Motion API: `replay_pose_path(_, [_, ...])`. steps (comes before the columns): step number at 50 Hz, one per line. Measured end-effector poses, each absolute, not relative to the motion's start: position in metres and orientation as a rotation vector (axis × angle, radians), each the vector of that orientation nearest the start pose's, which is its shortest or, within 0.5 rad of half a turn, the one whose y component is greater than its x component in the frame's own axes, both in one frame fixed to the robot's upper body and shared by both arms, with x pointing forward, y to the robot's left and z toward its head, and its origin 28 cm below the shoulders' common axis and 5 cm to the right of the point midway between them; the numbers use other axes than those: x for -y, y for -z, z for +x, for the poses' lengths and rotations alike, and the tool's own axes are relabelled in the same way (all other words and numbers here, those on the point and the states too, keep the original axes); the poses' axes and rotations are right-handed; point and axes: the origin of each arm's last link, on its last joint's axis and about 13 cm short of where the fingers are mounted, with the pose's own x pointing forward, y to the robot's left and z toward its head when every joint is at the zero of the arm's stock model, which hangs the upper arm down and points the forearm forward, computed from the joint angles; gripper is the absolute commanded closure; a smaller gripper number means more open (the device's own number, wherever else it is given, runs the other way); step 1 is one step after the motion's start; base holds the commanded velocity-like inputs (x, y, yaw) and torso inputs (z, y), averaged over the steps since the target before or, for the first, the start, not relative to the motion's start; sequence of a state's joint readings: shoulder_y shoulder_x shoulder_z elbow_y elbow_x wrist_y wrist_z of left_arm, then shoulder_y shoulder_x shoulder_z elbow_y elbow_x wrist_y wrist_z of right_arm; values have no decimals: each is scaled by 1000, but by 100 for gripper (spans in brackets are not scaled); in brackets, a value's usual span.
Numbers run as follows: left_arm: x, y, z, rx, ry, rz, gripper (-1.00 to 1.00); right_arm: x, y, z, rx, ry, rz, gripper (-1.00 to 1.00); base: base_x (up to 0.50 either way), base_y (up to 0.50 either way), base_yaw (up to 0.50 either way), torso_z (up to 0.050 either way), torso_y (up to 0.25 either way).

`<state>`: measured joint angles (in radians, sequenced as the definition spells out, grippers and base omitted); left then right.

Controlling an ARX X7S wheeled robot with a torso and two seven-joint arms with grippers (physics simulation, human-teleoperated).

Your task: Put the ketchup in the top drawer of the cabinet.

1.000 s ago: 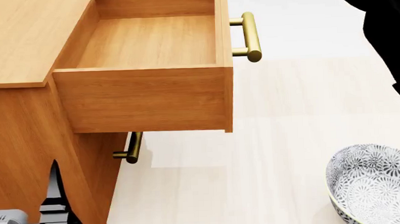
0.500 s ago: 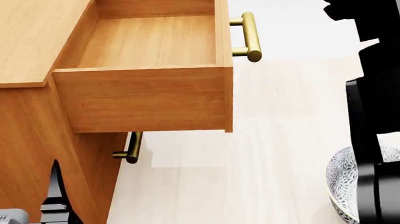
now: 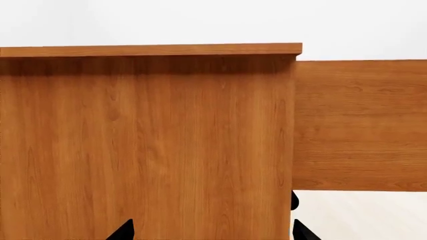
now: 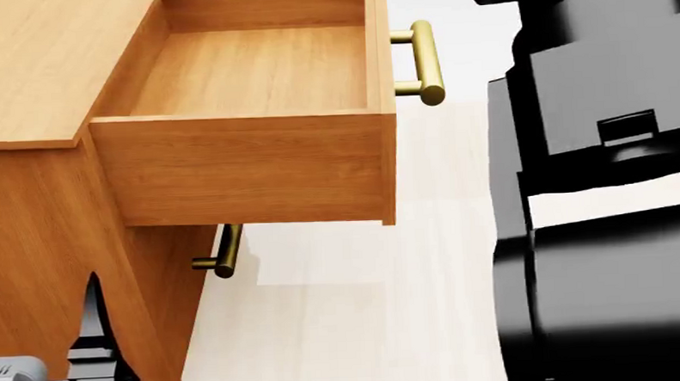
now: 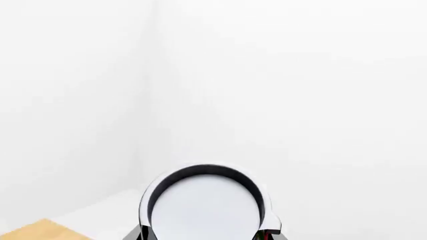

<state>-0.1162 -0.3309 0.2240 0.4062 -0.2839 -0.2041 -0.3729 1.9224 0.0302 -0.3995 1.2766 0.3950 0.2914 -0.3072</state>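
Cabinet: the light orange-brown wooden cabinet [image 4: 36, 75] with a flat top stands at the left of the head view; its side panel fills most of the left wrist view.
Top drawer: the upper light-brown wooden box drawer [image 4: 255, 74] is pulled out, its inside bare, with the brass bar handle [image 4: 424, 62] on its front.
Lower drawer: its brass handle [image 4: 226, 251] shows beneath the open drawer.
Ketchup: the small tin can with a silver lid [image 5: 203, 207] sits close before the right wrist camera, a sliver of red label at its edge.
Right gripper: closed around the can; the black arm [image 4: 604, 196] fills the right of the head view.
Left gripper: [image 3: 210, 231] fingertips spread apart, holding nothing, low beside the cabinet's side.
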Motion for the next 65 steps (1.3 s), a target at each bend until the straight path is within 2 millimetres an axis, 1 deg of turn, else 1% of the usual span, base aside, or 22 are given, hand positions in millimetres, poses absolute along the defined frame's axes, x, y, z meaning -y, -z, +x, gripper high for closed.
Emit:
replay_pose_path(13, [-216,-103,221,239,-46,7,-100,77,-420,414,258,-409,-102,100,0,0,0,0,0])
replay_pose_path(23, [-216,-103,221,241,-44,4,-100,69,-413,415,216,-417,-109,100,0,0,0,0,0])
replay_pose_path(45, [-216,-103,220,240,-43,3,-100,62,-386,418,60,-427,-163,100,0,0,0,0,0])
replay_pose_path(65, [-217,-103,218,238,-46,3,-100,58,-368,420,-35,-508,-161,100,0,0,0,0,1])
